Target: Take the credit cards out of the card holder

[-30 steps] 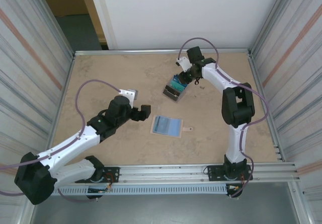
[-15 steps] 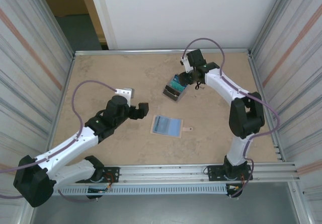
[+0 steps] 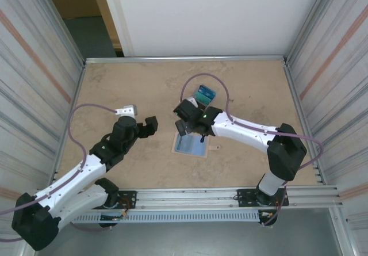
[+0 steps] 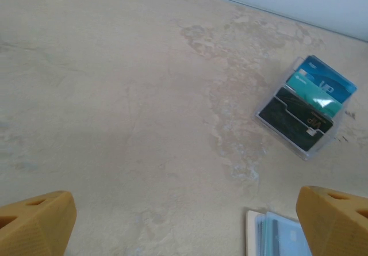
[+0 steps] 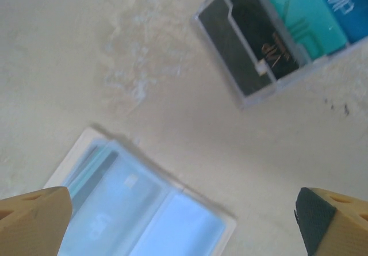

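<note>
The card holder [image 3: 191, 145] lies open on the table, its pale blue inside up [image 5: 144, 213], its corner showing in the left wrist view [image 4: 279, 236]. A pale card with a chip [image 5: 106, 207] sits in its left pocket. Teal, blue and dark grey credit cards [image 3: 202, 94] stand in a clear tray behind it [image 5: 276, 29] [image 4: 306, 109]. My right gripper [image 3: 191, 130] hangs just above the holder, open and empty [image 5: 184, 224]. My left gripper [image 3: 153, 125] is open to the holder's left, over bare table [image 4: 184, 227].
Metal walls close the table [image 3: 132, 89] on the left, right and back. A rail [image 3: 190, 197] runs along the near edge by the arm bases. The holder's small tan tab [image 3: 215, 148] sticks out to its right.
My right arm swung from the card tray at the back down to above the open card holder, its jaws opening wide. My left arm drew back slightly to the left.
</note>
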Robot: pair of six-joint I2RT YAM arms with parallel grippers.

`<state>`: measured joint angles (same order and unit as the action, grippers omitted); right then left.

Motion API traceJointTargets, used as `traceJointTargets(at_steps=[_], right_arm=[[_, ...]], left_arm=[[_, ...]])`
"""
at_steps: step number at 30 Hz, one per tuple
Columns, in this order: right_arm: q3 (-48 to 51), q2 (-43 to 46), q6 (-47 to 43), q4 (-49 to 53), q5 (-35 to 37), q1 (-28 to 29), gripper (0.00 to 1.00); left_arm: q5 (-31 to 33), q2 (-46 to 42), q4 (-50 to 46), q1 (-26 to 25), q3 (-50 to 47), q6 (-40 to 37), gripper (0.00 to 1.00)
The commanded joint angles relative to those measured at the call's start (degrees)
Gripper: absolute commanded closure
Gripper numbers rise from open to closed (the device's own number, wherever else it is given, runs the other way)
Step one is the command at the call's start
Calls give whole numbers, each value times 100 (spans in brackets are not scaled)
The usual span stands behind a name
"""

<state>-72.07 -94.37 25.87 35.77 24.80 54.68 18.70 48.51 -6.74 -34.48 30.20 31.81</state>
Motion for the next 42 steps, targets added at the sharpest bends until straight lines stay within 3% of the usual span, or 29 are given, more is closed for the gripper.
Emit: traceJointTargets(at_steps=[1, 4, 7, 15, 22, 35, 42], right_arm=[[-26, 22, 1228, 593, 483, 269, 6], [-8, -125, 1677, 725, 466, 584, 14], [-50, -348, 1825, 617, -234, 624, 25], [-122, -960, 2137, 198, -929, 705, 35], [-162, -1310, 2166, 93, -1113, 700, 46], [-53, -1559, 2168, -184, -1301, 520, 49], [255, -1467, 2230, -251, -1468, 471, 64]], left_arm=[[462, -282, -118, 37, -191, 292, 1], [533, -447, -131, 31, -294, 278, 1], [584, -501, -211, 33, -321, 255, 1], [521, -452, -347, 45, -321, 317, 1], [434, -423, -387, 43, -322, 326, 1], [212, -228, -333, 46, -289, 384, 1], [213, -196, -363, 39, -243, 351, 1]])
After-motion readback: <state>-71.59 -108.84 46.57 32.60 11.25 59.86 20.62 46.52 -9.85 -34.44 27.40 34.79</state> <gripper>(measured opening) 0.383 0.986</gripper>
